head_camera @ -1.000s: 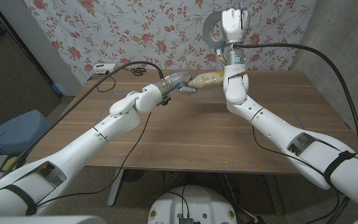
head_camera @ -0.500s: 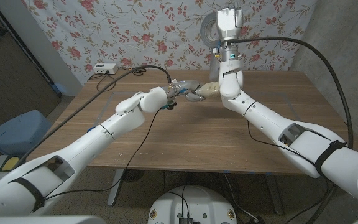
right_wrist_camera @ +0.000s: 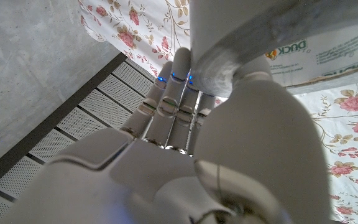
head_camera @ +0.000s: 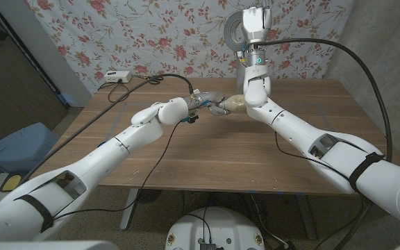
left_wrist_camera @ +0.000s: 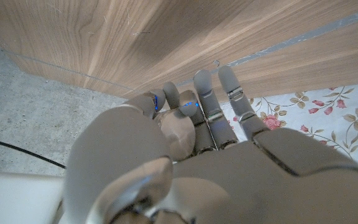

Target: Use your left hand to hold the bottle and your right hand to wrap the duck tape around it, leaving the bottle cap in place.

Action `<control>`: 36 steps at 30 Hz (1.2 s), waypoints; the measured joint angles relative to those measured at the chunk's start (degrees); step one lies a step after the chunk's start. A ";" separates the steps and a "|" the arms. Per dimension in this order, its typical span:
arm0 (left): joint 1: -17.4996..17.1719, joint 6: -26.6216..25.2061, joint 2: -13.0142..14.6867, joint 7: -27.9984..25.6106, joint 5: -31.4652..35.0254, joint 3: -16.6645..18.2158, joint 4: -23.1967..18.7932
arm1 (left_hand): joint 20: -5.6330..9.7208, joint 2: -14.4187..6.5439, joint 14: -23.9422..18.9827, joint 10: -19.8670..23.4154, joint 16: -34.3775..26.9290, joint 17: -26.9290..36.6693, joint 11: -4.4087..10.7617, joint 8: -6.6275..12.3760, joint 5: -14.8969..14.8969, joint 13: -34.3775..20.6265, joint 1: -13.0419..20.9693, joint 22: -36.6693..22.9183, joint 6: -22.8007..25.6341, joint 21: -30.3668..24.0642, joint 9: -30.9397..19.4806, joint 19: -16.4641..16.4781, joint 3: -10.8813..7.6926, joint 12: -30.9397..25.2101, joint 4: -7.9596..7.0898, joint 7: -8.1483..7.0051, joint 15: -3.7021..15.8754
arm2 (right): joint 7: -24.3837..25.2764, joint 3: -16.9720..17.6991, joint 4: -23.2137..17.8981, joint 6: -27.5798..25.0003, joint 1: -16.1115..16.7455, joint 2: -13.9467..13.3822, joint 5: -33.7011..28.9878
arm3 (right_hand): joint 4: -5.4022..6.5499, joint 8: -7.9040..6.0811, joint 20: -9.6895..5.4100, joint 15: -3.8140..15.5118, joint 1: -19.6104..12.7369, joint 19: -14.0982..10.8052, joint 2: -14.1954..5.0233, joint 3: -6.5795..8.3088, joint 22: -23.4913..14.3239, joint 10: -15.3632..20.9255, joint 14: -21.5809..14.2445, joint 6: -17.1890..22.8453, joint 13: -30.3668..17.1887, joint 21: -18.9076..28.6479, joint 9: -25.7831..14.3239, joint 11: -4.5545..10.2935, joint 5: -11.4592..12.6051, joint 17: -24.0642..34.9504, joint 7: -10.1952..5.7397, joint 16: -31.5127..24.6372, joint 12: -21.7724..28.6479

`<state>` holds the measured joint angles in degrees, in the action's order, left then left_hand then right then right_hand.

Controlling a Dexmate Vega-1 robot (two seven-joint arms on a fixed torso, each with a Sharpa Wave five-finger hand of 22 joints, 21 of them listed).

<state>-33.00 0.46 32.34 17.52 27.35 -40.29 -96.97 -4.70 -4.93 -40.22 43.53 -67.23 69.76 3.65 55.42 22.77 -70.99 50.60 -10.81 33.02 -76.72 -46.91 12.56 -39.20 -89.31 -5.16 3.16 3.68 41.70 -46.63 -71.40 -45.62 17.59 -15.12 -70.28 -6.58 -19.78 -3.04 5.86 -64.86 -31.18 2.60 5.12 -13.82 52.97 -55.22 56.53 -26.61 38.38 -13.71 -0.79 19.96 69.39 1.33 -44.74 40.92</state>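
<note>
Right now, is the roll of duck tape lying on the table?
No, the right hand holds the tape roll raised high, against the flowered wall, well above the table.

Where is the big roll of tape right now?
In the head view the tape is held up high by the right robot hand, in front of the flowery wall, above the bottle at the table's far middle.

A clear plastic bottle [head_camera: 221, 103] with pale contents is held on its side above the table's far half, at about twelve o'clock from the table's centre. A silver-grey roll of duck tape [head_camera: 235, 31] is raised high above it, upright against the floral backdrop, its label reading "DUCK" [right_wrist_camera: 288, 50].
</note>
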 measured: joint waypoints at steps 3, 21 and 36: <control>0.00 -1.22 0.00 0.35 0.76 0.00 0.00 | 0.00 0.00 -0.14 0.00 -0.03 0.00 -0.01 0.16 0.00 0.00 0.00 0.00 -0.10 -0.22 0.19 0.00 -0.16 0.00 0.16 0.13 0.14 | 0.00 0.31 0.00 0.00 0.00 0.01 0.00 | -0.07 0.11 0.00 0.01 0.00 0.00 0.00 -0.07 0.04 0.09 -0.18 0.00 0.00 0.23 0.00 0.09 0.00 0.00 0.00 0.01 -0.02; -0.08 -16.81 -2.01 -1.94 11.03 -1.62 -2.97 | -0.31 -0.01 -1.19 -0.03 -0.84 0.01 -0.06 0.55 -0.35 0.02 0.00 -0.27 -0.82 -2.30 0.34 0.75 -0.88 0.00 0.88 0.88 0.48 | 3.27 2.43 -3.99 -1.76 2.37 -2.18 1.94 | 0.16 0.65 0.00 -0.01 0.00 0.00 0.00 -0.62 0.79 0.50 -0.57 0.50 0.00 1.49 0.29 0.07 0.85 -0.01 -0.10 0.48 -0.41; -0.11 -29.49 -6.64 -9.16 15.47 -2.38 -1.28 | -0.41 -0.01 -2.28 0.54 -1.72 0.01 0.36 1.05 -1.51 0.03 0.00 -0.26 -1.30 -3.83 0.08 1.46 -1.58 0.05 1.58 1.38 0.83 | 3.50 3.30 -11.52 -2.61 7.01 -4.45 0.94 | -0.28 0.88 0.00 -0.10 -0.31 -0.01 0.31 -1.06 1.33 1.50 -1.52 1.12 0.00 2.82 0.80 0.07 2.05 -0.06 -0.11 0.92 -1.06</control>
<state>-33.11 -29.03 25.70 8.36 42.82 -42.66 -98.25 -5.11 -4.94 -42.50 44.07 -68.96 69.76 4.01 56.47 21.26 -70.96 50.60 -11.07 31.71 -80.54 -46.83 14.02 -40.78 -89.26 -3.58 4.54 4.51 45.20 -43.33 -82.92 -48.22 24.60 -19.57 -69.34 -6.86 -18.90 -3.04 5.76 -65.17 -31.19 2.91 4.05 -12.49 54.47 -56.75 57.65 -26.61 41.20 -12.90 -0.71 22.01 69.33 1.23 -43.82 39.86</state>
